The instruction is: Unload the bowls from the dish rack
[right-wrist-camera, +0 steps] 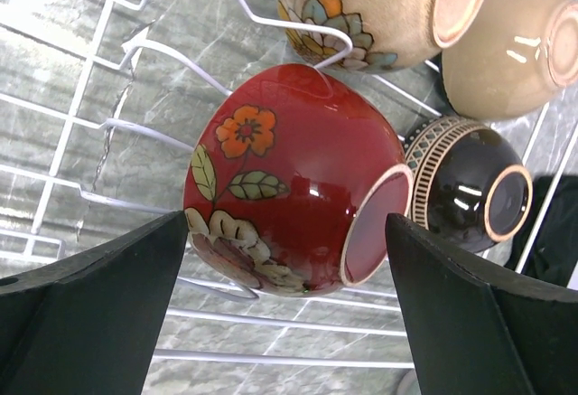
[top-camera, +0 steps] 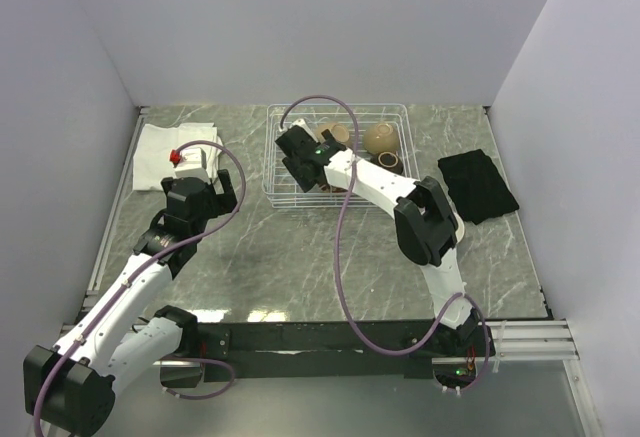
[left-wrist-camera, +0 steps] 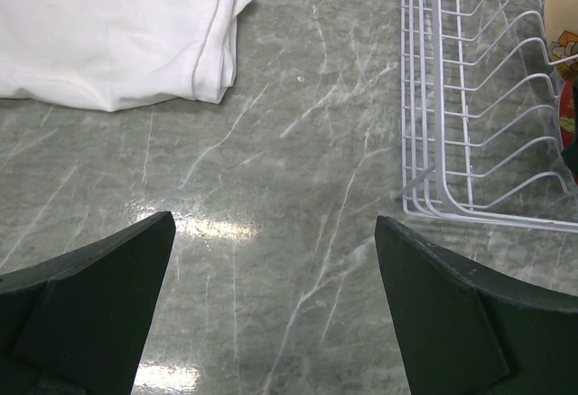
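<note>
The white wire dish rack [top-camera: 390, 117] stands at the back middle of the table. My right gripper [top-camera: 298, 162] reaches down into its left part. In the right wrist view that gripper [right-wrist-camera: 287, 232] is open, with the dark red flowered bowl [right-wrist-camera: 289, 178] lying on its side between the fingers, which do not grip it. Beyond it lie a tan flowered bowl [right-wrist-camera: 361, 6], a plain tan bowl [right-wrist-camera: 506, 47] and a black-brown bowl [right-wrist-camera: 470, 187]. My left gripper [left-wrist-camera: 274, 223] is open and holds nothing. It hovers over the table left of the rack [left-wrist-camera: 470, 97].
A folded white cloth [top-camera: 175, 152] lies at the back left, just beyond the left gripper [top-camera: 208, 172]. A black cloth [top-camera: 478, 185] lies right of the rack. Grey walls close in the table on three sides.
</note>
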Motion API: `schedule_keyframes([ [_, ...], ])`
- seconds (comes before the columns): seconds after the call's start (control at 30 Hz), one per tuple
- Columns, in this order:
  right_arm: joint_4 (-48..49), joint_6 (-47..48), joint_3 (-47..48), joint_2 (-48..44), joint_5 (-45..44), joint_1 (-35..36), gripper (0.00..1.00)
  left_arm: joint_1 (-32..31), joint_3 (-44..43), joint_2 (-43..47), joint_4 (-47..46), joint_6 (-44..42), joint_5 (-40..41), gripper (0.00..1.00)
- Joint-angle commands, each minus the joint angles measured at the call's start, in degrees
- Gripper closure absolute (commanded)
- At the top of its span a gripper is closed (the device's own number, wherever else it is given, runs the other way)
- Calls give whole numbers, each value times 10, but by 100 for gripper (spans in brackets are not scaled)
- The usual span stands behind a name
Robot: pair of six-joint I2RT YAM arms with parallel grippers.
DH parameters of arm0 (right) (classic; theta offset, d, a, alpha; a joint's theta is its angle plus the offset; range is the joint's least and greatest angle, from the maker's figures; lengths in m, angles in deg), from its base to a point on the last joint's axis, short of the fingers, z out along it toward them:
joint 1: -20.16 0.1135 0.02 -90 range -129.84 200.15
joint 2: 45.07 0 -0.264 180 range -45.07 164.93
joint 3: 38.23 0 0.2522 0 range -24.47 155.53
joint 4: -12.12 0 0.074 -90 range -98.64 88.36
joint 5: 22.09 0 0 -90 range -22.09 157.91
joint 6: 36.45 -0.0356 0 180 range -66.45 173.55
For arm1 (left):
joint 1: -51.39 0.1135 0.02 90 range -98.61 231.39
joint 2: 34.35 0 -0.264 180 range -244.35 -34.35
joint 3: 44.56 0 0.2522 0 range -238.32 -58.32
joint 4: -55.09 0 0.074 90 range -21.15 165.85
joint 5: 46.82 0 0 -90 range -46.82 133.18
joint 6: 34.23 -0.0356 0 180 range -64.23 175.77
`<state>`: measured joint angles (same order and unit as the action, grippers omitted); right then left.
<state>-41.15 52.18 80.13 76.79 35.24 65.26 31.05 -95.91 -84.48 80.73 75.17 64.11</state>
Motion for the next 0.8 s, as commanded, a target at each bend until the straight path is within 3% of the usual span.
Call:
schedule_keyframes([
  [0.0, -21, 29, 14, 12, 60, -5, 1, -1, 0, 5, -15, 5, 10, 1],
  [0.17, -43, 15, 29, -16, 72, -15, 1, -1, 0, 5, -15, 6, 10, 1],
  [0.4, -74, -90, 119, -22, 61, -15, 0, -1, -1, 3, -15, 6, 7, 1],
  [0.77, -121, -187, 185, 35, 1, -26, 0, -2, 0, 8, -12, 6, 8, 1],
])
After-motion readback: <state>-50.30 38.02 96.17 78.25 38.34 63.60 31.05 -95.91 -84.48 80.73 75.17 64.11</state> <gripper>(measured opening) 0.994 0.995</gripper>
